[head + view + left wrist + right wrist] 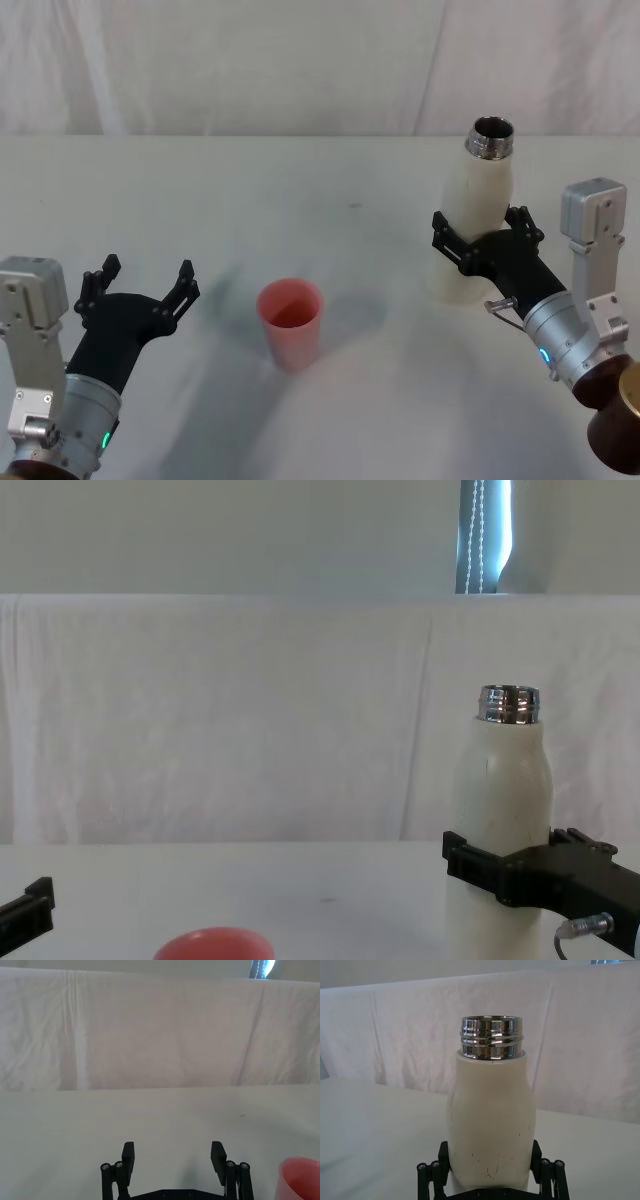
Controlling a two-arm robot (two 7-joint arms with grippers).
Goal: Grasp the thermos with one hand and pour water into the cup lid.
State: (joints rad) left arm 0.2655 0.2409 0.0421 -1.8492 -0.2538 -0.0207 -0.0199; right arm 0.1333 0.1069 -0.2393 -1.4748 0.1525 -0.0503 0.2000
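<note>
The thermos (478,215) stands upright on the right of the white tabletop (300,190), well apart from the cup lid (291,322) near the middle. The right gripper (482,237) is clamped round the bottle's lower body, one black finger on each side.

From the head view the thermos's open mouth shows as a dark hole inside a steel ring, and the cup lid's hollow shows too. The chest view gives the bottle's profile instead: straight cream sides, rounded shoulders, a short shiny neck, with the right gripper (497,870) wrapped across the thermos (500,790) low down. There the cup lid (213,945) is just a salmon-pink curved rim at the bottom edge.

The right wrist view brings the thermos (491,1125) close: the neck is ribbed with threads and mirror-bright, and the matte cream coat carries fine dark scratches near the bottom. The gripper (491,1170) fingers press against both flanks.

The left gripper (142,284) hovers low over the tabletop to the left of the cup lid, spread wide and holding nothing. In its own wrist view the left gripper (173,1157) shows two flat black pads with bare tabletop between them, and the smooth pink cup lid (300,1180) sits off to one side. A creased white cloth hangs behind the tabletop.
</note>
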